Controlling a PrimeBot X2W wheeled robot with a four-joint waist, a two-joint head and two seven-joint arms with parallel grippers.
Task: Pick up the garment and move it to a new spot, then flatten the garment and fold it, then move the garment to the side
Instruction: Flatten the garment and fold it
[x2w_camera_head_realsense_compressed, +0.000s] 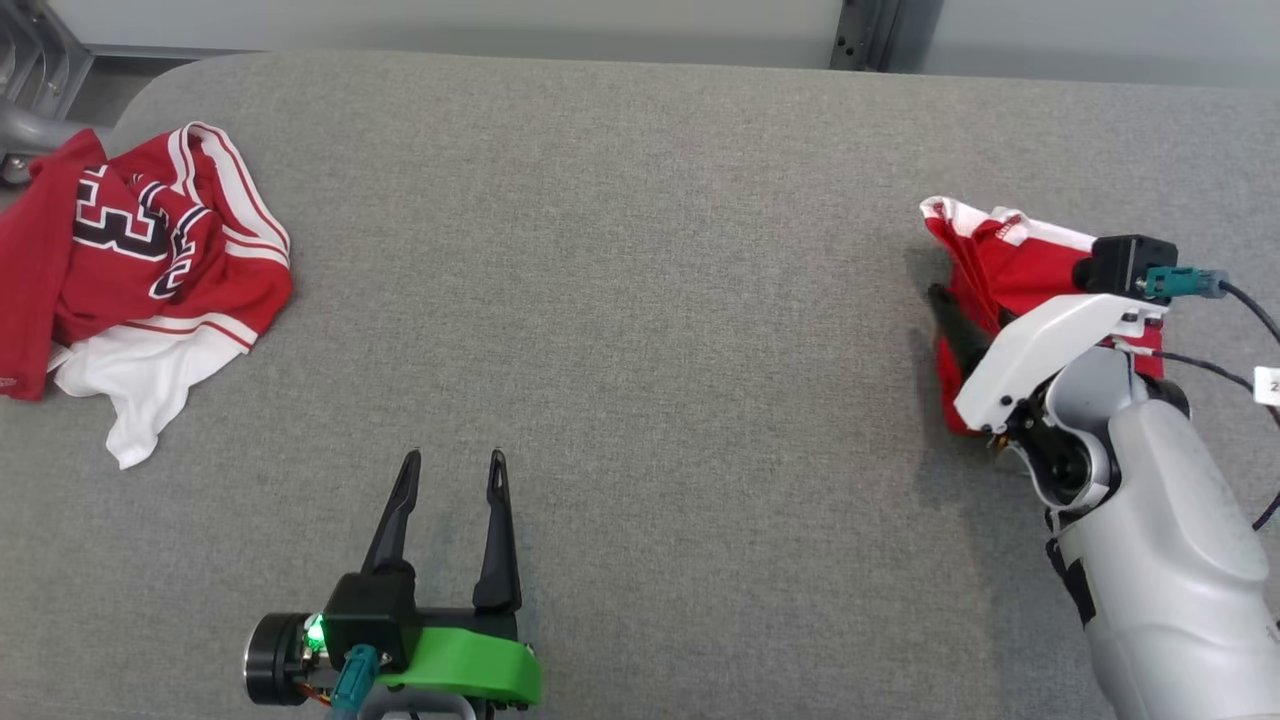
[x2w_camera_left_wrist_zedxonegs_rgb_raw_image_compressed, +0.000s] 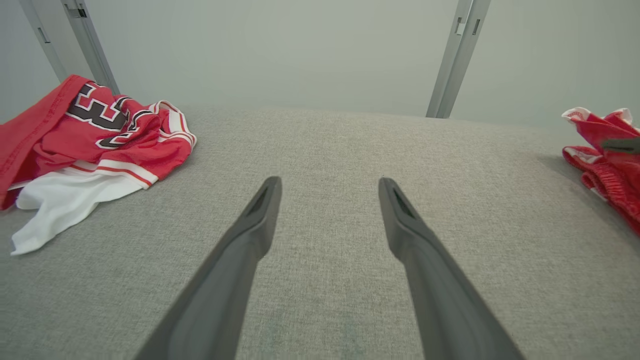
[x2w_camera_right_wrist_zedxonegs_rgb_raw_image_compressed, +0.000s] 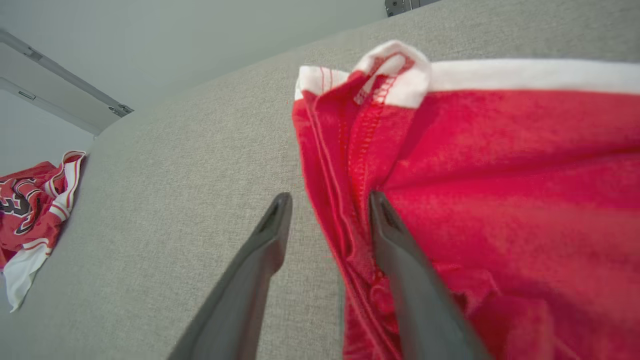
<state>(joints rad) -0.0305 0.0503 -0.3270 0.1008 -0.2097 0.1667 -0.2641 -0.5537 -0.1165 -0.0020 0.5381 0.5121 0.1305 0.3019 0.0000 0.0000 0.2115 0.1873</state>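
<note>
The red garment with white trim (x2w_camera_head_realsense_compressed: 1000, 260) lies bunched at the right edge of the head view. The right gripper (x2w_camera_right_wrist_zedxonegs_rgb_raw_image_compressed: 330, 197) is low over the garment's left border. In the right wrist view its jaws stand parted, released rather than clenched. A stitched fold of the red cloth runs up between them and lies against the inner face of the right-hand finger. Nothing is pinched.

This reads as either the start of a pick or the end of a set-down, and I cannot tell which. For a pick, the fingers should slide further over the doubled seam, so that they close on several layers and not on a single loose edge. For a withdrawal, they should back straight out along their own line so the fold does not drag.

The left gripper (x2w_camera_head_realsense_compressed: 453, 462) rests at the lower centre of the head view, spread wide and empty.

The surface is a grey woven tabletop (x2w_camera_head_realsense_compressed: 640, 300). A crumpled red numbered jersey (x2w_camera_head_realsense_compressed: 150, 230) lies at its upper left. Behind the tabletop are a plain pale wall (x2w_camera_left_wrist_zedxonegs_rgb_raw_image_compressed: 300, 50) and slanting metal uprights (x2w_camera_left_wrist_zedxonegs_rgb_raw_image_compressed: 457, 55).
</note>
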